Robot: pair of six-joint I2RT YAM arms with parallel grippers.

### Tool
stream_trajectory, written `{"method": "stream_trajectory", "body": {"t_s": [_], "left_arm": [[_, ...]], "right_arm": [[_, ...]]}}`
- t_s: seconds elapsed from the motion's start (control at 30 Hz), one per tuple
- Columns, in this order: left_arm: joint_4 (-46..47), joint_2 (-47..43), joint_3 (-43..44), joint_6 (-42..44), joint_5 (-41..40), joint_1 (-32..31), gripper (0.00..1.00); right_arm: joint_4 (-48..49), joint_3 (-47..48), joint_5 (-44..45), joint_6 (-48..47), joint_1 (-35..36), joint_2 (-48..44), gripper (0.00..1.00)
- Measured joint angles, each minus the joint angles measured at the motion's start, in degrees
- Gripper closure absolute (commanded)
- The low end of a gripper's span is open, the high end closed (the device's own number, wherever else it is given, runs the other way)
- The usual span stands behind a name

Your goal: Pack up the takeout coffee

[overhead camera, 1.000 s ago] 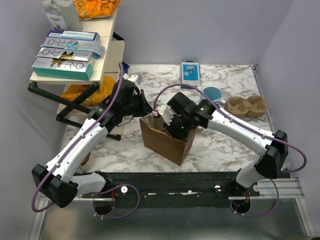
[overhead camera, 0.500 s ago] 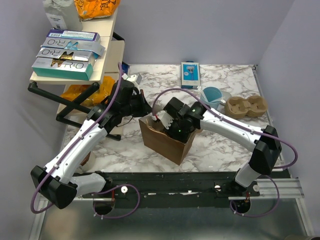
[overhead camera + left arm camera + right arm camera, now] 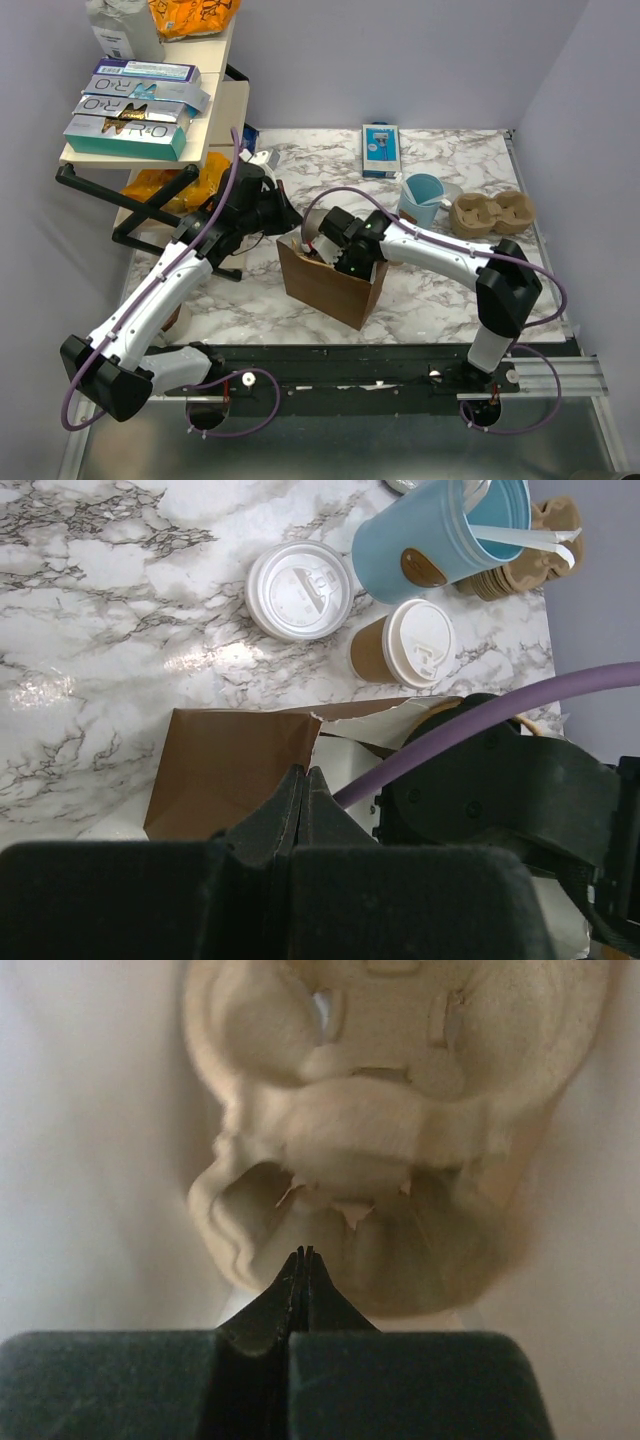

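Left end effector (image 3: 305, 777) clenched at bag (image 3: 230, 770) rim; right end effector (image 3: 303, 1255) clenched inside, at pulp carrier (image 3: 380, 1130) edge.

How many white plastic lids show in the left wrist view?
2. The loose lid lies flat on the table beside the blue mug; the fitted lid caps the tan cup, also next to the mug. Others may be hidden.

Top view: right gripper (image 3: 303, 1256) tips hidden inside brown bag (image 3: 322, 288), nr front edge of desk (image 3: 430, 305); coffee cup (image 3: 400, 648) hidden behind right arm (image 3: 450, 255). Right wrist: pale shape (image 3: 390, 1130) too blurred to name (cut off at top). Re left gripper (image 3: 305, 780): can't tell if pinching bag rim.
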Motion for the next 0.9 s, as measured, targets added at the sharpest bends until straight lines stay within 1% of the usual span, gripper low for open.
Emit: {"method": "stream_trajectory", "body": {"t_s": [0.37, 0.47, 0.53, 0.77, 0.9], "left_arm": [[0.74, 0.09, -0.42, -0.94, 0.09, 0.15, 1.0], [1.4, 0.17, -0.42, -1.27, 0.22, 0.13, 1.0], [1.75, 0.17, -0.42, -1.46, 0.24, 0.11, 1.0], [2.01, 0.17, -0.63, -2.23, 0.24, 0.11, 1.0], [2.19, 0.17, -0.72, -2.36, 0.22, 0.13, 1.0]], "right_arm": [[2.4, -2.93, 1.57, 1.49, 0.02, 1.05, 0.99], [2.82, -3.17, 3.15, 2.19, 0.02, 0.07, 0.98], [3.06, -3.17, 3.28, 2.45, 0.02, -1.16, 0.96], [11.23, -2.99, 1.79, 2.58, 0.02, -10.29, 0.96], [16.33, -3.04, 1.7, 3.21, 0.02, -11.58, 0.96]]}}
